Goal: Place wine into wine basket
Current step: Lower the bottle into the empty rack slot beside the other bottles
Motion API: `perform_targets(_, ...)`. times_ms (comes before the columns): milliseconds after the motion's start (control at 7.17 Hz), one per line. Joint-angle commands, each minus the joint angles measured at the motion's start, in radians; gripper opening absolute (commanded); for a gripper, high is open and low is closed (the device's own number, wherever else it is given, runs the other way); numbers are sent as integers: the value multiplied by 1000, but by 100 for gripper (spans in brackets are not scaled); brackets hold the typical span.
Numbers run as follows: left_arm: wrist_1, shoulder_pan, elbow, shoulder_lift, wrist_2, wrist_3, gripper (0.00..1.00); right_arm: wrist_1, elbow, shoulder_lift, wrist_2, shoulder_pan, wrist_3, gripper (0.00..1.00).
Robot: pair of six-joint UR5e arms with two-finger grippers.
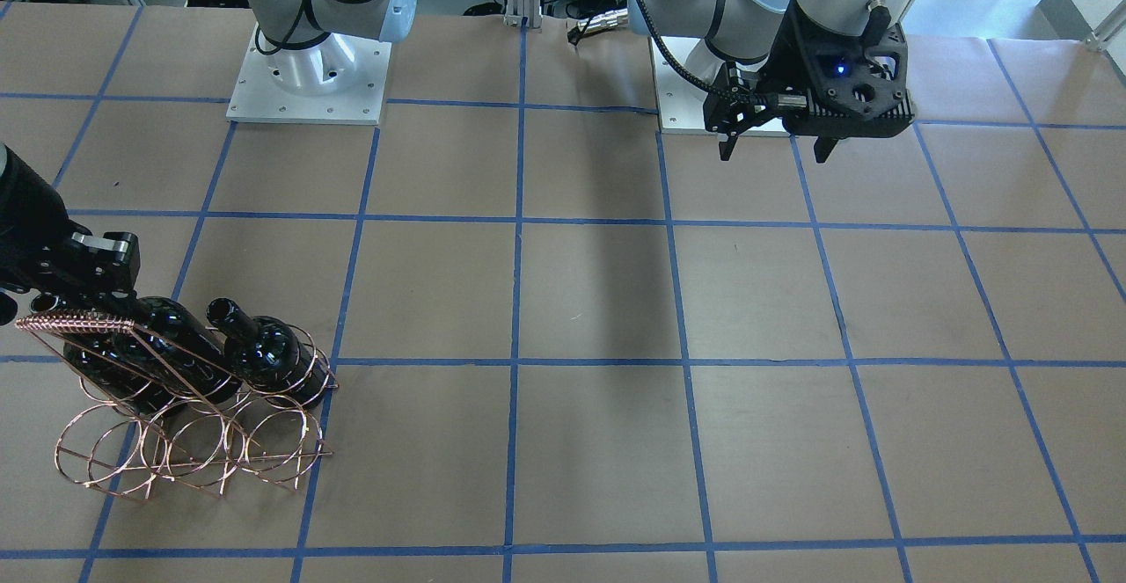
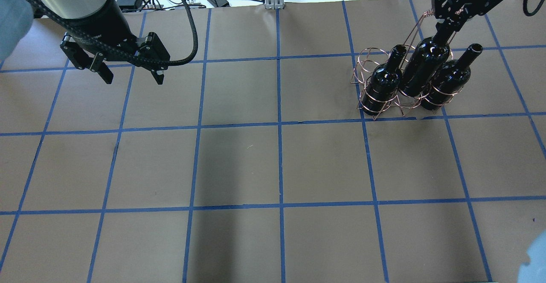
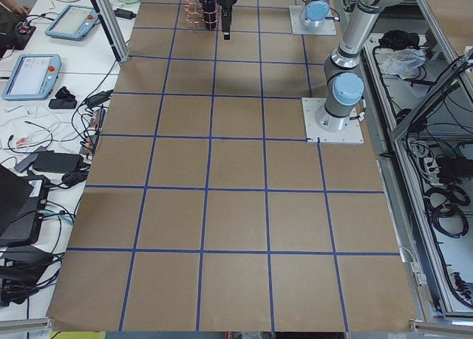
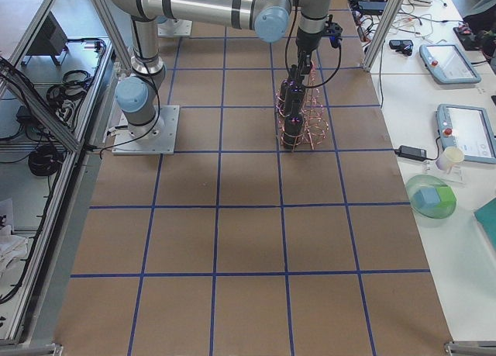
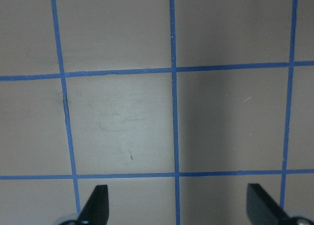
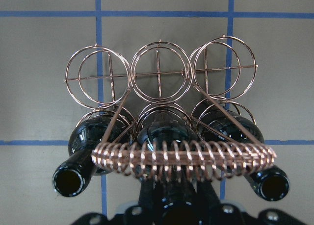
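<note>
The right tool [image 2: 444,33] is pinched on the neck of the wine [image 2: 426,67], which leans tilted in the middle loop of the wine basket [image 6: 196,159] near the far right corner of the desk [image 2: 256,167] in the overhead view (two other bottles [image 2: 386,80] sit in the loops on either side, their necks untouched). The left tool [image 2: 133,78] hangs above the desk, well apart from the basket, its fingers [image 5: 98,205] spread wide and holding nothing.
</note>
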State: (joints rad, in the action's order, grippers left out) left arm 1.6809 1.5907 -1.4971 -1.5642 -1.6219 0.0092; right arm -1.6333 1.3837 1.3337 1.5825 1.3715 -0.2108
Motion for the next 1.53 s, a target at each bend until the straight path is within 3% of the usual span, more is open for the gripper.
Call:
perform_targets(0,-19,0,1,0,2,-1,100,-63,70,-2,1,0,4,0)
perform_targets(140,-18,-2,0,0,1,0,100,-74,78,-2,2,0,5,0)
perform_targets(279,-18,0,0,0,-1,0,100,-74,80,-2,7,0,8,16)
perform_targets(419,-17,-2,0,0,-1,0,100,-71,80,-2,10,0,13,56)
perform_targets(558,-15,-2,0,3,-3,0,100,-66,80,4,11,0,28,65)
perform_targets(977,-17,-2,0,1,-29,0,100,-30,74,76,10,1,27,69)
perform_targets(1395,-18,-2,0,1,-29,0,100,152,72,238,13,3,39,72)
